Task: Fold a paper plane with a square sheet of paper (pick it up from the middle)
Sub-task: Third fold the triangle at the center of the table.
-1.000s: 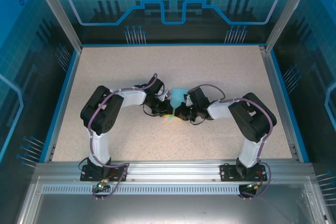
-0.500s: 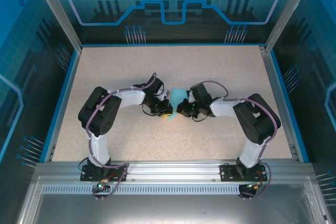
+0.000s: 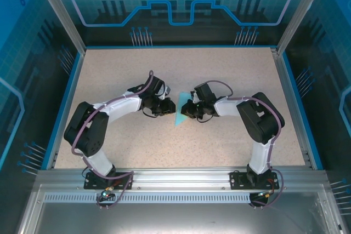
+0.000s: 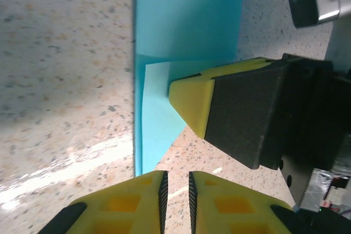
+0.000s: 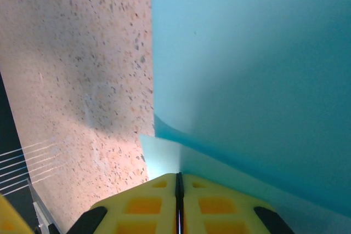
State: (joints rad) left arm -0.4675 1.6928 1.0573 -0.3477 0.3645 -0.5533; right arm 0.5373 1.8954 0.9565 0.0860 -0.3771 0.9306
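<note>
In your overhead view, the thin light-cyan sheet of paper (image 3: 180,114) lay on the speckled beige tabletop (image 3: 247,75), just below the centre of the frame. It was folded into an angular, pointed shape. Your left hand (image 3: 169,108) sat at its left edge and your right hand (image 3: 185,111) at its right edge. The two hands were close together with the paper between them, and both arms bent inward from the bottom of the frame.

In your left wrist view, the paper (image 4: 186,15) ran down from the top centre. It showed a darker cyan panel above and a paler layer below, which narrowed to a tip left of centre, just above your own fingers. Your left hand (image 4: 175,193), at the bottom edge, had its two yellow fingers a narrow slit apart, with bare tabletop (image 4: 55,53) showing in the slit and nothing held. Your right hand (image 4: 186,102) came in from the right of that frame, a yellow wedge on a black body, its tip resting on the paler layer.

In your right wrist view, your right hand (image 5: 178,190) sat at the bottom centre with its fingers pressed together, only a thin dark line between them. The paper (image 5: 247,53) took up the upper right, and a pale fold of it came right up to the fingertips. You could not tell from this whether a layer was nipped between them or merely touched. The tabletop (image 5: 82,53) ran down the left side.
</note>
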